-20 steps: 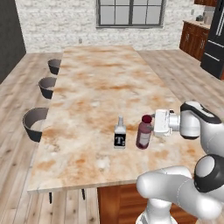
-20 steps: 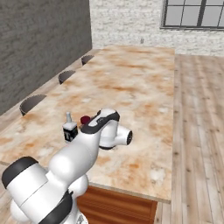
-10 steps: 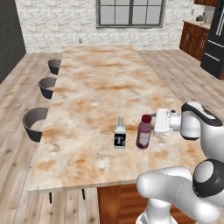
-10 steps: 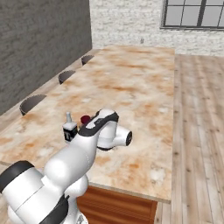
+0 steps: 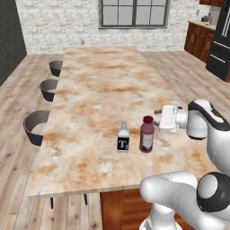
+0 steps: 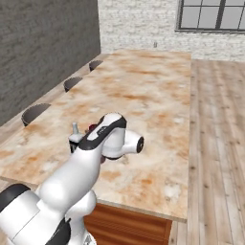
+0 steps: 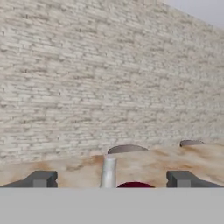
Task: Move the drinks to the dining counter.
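End effector point(image 5: 156, 117) wide open, empty, beside maroon bottle point(image 5: 146, 134), on dining counter point(image 5: 99, 90)

From the right side, the arm point(image 6: 103, 143) hides most of the maroon bottle point(image 6: 92, 128) and the body of the black bottle point(image 6: 75, 136). From the hand, the maroon bottle's cap point(image 7: 133, 185) is cut off below, and the black bottle's label can't be seen.

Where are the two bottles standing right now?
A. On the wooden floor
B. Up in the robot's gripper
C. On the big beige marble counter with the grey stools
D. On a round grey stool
C: the tall maroon bottle with a white label and the clear-necked black bottle marked "T" stand upright side by side on the long beige marble counter, while the open two-finger gripper holds nothing.
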